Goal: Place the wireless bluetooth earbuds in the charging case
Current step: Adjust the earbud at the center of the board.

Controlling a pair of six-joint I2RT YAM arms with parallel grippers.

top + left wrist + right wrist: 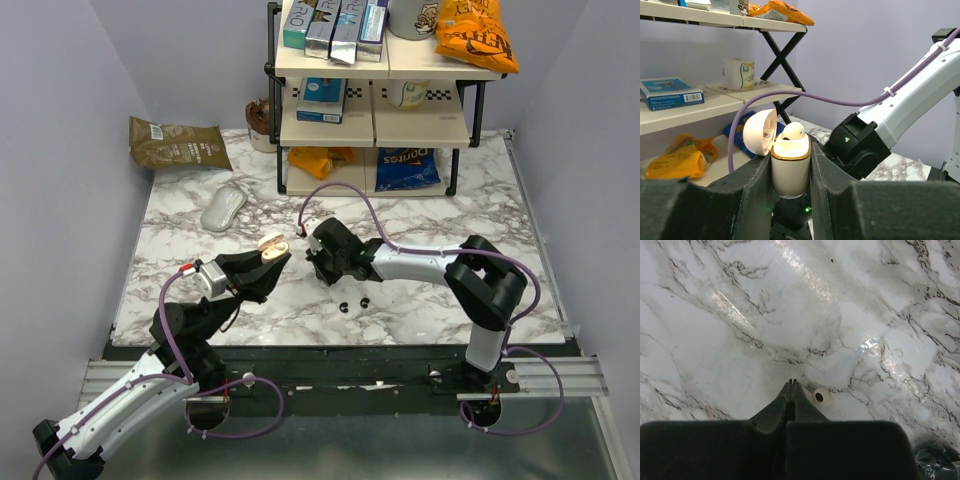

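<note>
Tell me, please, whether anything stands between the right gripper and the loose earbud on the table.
Nothing visible does. The right gripper, jaws shut, hangs over the bare marble table, and the pale earbud lies close beside its tip.

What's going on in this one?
The left claw is shut on the open case, held upright with its lid tipped back; one white bud already sits in it. The right claw is shut and empty, pointing down at the table beside a small pale round piece, possibly the second bud. Two tiny black bits lie nearby, untouched.
</note>
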